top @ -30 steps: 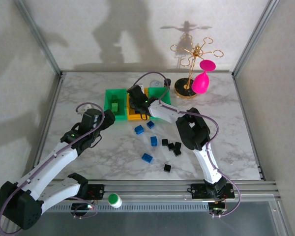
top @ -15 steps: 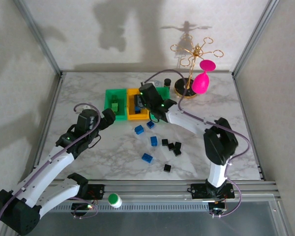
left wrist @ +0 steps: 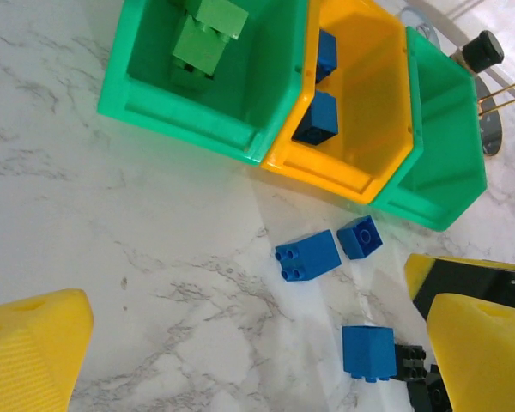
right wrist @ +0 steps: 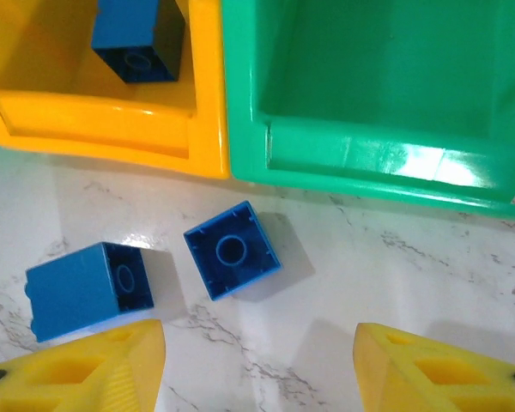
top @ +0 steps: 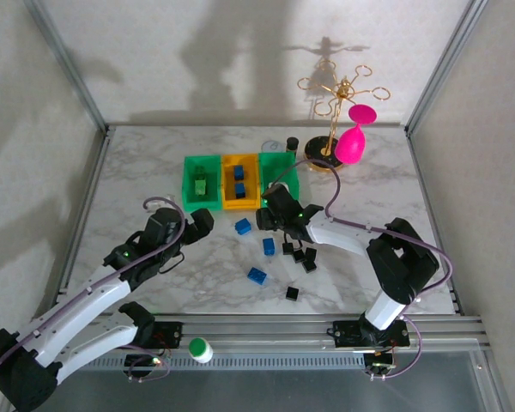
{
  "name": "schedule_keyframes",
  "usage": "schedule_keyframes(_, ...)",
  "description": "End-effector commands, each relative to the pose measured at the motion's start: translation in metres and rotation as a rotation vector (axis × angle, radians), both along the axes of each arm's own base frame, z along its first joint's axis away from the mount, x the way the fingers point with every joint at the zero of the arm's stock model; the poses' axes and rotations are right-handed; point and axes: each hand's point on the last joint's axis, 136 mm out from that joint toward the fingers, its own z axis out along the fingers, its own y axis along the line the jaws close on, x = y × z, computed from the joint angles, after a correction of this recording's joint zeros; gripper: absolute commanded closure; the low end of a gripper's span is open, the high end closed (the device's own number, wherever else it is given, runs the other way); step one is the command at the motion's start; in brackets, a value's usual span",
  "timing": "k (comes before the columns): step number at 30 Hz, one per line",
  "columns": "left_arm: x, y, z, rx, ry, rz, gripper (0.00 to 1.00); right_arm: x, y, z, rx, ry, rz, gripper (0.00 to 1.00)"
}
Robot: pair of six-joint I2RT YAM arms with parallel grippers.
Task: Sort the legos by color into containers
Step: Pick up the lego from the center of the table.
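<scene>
Now the right gripper (right wrist: 257, 365) hangs spread and empty at the bottom of the right wrist view. Above it a square blue brick (right wrist: 233, 251) lies on the marble just below the yellow-orange bin (right wrist: 94, 129). The left gripper (left wrist: 257, 360) is wide apart too, holding nothing. An off-centre pinch could shove the brick into its blue neighbour (right wrist: 87, 289). A careless release could drop it in the adjoining green bin (right wrist: 369, 150).

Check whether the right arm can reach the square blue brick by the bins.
Probably yes: the right gripper hangs open above the square blue brick, which lies on bare marble, apart from the green bin.
</scene>
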Motion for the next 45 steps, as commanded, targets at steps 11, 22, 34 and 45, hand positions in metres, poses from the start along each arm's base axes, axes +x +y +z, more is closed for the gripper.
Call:
schedule_keyframes(11,0.001,-0.002,-0.005,-0.001,0.001,0.024,0.00,0.017,0.021,-0.034,-0.104,-0.003,0.099,0.41)
schedule_keyframes(22,0.003,0.003,-0.005,0.045,0.008,0.041,0.00,0.032,0.028,-0.049,-0.161,-0.014,0.114,0.47)
schedule_keyframes(34,0.004,0.004,-0.004,0.050,0.004,0.051,0.01,0.031,0.028,-0.046,-0.163,-0.014,0.125,0.62)
schedule_keyframes(45,0.008,0.014,0.010,0.090,-0.031,0.087,0.00,0.013,0.020,-0.006,-0.101,-0.032,0.115,0.65)
